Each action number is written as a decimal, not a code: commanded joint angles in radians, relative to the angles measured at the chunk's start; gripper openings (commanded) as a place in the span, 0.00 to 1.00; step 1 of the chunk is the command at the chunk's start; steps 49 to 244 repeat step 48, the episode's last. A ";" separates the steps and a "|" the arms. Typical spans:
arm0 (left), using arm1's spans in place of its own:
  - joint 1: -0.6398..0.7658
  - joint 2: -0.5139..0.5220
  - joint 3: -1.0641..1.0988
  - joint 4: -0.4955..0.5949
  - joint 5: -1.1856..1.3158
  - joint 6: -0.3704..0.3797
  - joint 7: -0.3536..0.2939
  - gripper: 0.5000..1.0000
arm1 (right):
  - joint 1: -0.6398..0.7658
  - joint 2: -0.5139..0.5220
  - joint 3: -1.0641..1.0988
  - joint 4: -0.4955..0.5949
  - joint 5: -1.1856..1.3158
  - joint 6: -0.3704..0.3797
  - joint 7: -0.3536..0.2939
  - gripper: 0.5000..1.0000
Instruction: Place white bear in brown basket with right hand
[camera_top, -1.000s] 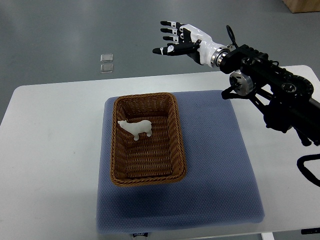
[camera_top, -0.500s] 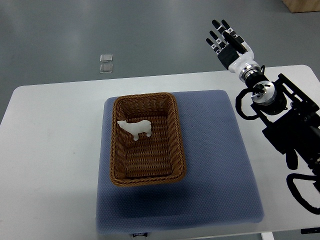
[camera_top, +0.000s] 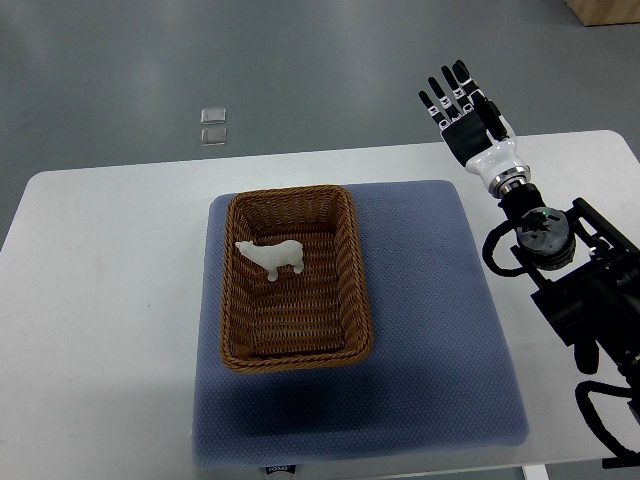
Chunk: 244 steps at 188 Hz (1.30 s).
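White bear (camera_top: 271, 257): small figure lying inside the brown basket (camera_top: 352, 262), in the half farther from the robot and toward the left wall. Brown basket: woven, rectangular, set on a blue mat (camera_top: 430, 310) that covers the middle of the white worktop (camera_top: 100, 300). Right hand (camera_top: 466, 112): raised past the far right corner of the mat, fingers (camera_top: 447, 90) stretched out straight and slightly apart, grasping nothing, well apart from the basket, its black arm (camera_top: 575, 300) entering from the right edge.
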<state>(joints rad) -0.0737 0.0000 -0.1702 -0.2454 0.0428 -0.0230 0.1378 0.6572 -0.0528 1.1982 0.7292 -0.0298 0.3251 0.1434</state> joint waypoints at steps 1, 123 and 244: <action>0.000 0.000 0.000 0.000 0.000 0.000 -0.001 1.00 | 0.007 -0.009 -0.026 -0.022 -0.002 0.006 -0.001 0.86; 0.000 0.000 0.000 0.000 0.000 0.000 0.000 1.00 | 0.012 -0.009 -0.040 -0.051 -0.004 0.005 -0.001 0.86; 0.000 0.000 0.000 0.000 0.000 0.000 0.000 1.00 | 0.012 -0.009 -0.040 -0.051 -0.004 0.005 -0.001 0.86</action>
